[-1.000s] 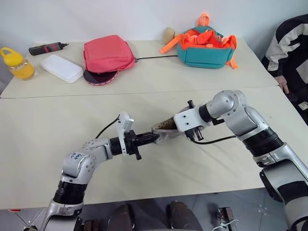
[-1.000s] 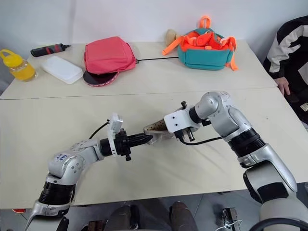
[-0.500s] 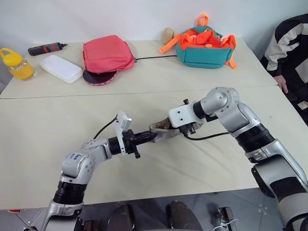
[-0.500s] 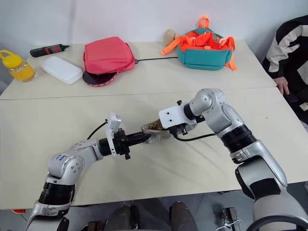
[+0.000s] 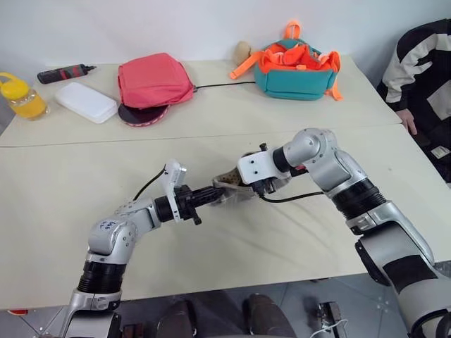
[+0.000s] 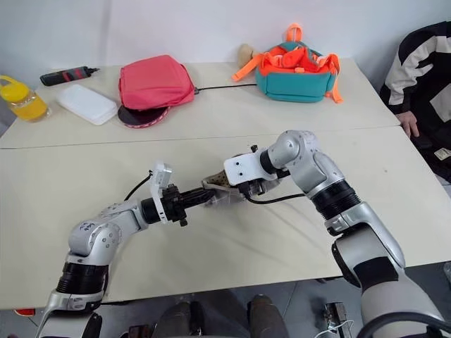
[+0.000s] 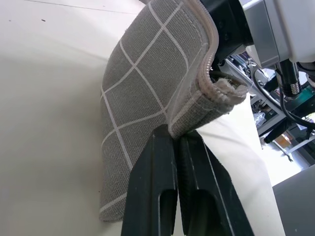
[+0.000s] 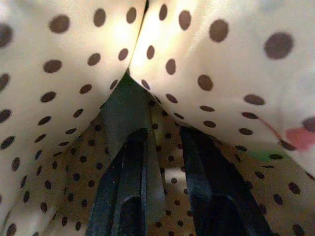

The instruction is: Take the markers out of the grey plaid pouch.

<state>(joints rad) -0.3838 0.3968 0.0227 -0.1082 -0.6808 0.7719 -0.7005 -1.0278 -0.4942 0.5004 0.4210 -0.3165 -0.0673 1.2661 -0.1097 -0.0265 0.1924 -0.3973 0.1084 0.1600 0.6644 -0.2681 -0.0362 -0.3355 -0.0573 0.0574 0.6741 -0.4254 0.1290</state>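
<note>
L gripper [image 7: 176, 147] nearest, fingers pinched fully together on the corner edge of the grey plaid pouch [image 7: 142, 93], holding it up off the table [image 5: 63, 183] mid-front. R gripper [image 8: 165, 142] is inside the pouch mouth, between the beige dotted lining walls, fingers a small way apart w/ nothing visibly between them. Markers: faint red [image 8: 298, 136] and green [image 8: 261, 155] shapes show thru the lining off to one side of the R fingers, so prob. not lined up w/ them yet; can't tell if they're loose inside. Risks, my guess: R closes on lining instead of a marker; pushing deeper tugs fabric out of the L pinch since it's only on a thin edge; pouch sags and markers slide away. Farther back: pink-red bag [image 5: 153, 79], white box [image 5: 86, 101], yellow bottle [image 5: 22, 98], teal-orange backpack [image 5: 296, 62]; person's sleeve [image 5: 419, 63] at far R edge.
</note>
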